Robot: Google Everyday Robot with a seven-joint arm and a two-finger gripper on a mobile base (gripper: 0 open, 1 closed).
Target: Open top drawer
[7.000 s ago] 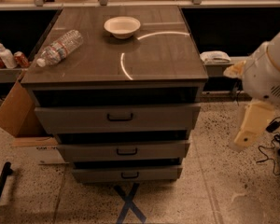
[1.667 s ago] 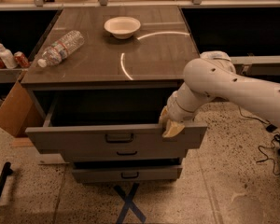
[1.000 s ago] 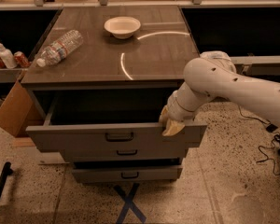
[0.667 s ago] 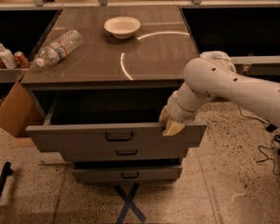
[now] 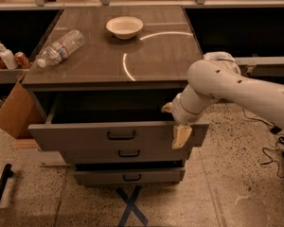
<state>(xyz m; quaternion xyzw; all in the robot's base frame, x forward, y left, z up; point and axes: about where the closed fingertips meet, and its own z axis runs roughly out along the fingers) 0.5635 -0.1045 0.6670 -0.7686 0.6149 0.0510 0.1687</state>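
Well, the top drawer [image 5: 80, 137] stood pulled out. Its grey front stuck out well past the two small drawers [image 5: 146, 154] under it, and the dark box behind the front was showing. A few seconds before, it had been shut flat with the others, and the arm [image 5: 236, 86] had been off to the right. Since then the drawer had come out, and the arm had moved down and across.

The gripper [image 5: 176, 125] was at the right end of the drawer front, up at its top edge and touching it, not at the little black handle [image 5: 121, 135]. It was open, not squeezing the front.

So the job looked done, or nearly done. What seemed left was to lift away without bumping the drawer back in. The bowl [image 5: 124, 26] and the bottle [image 5: 60, 48] lay on the cabinet [image 5: 151, 56], out of the way.
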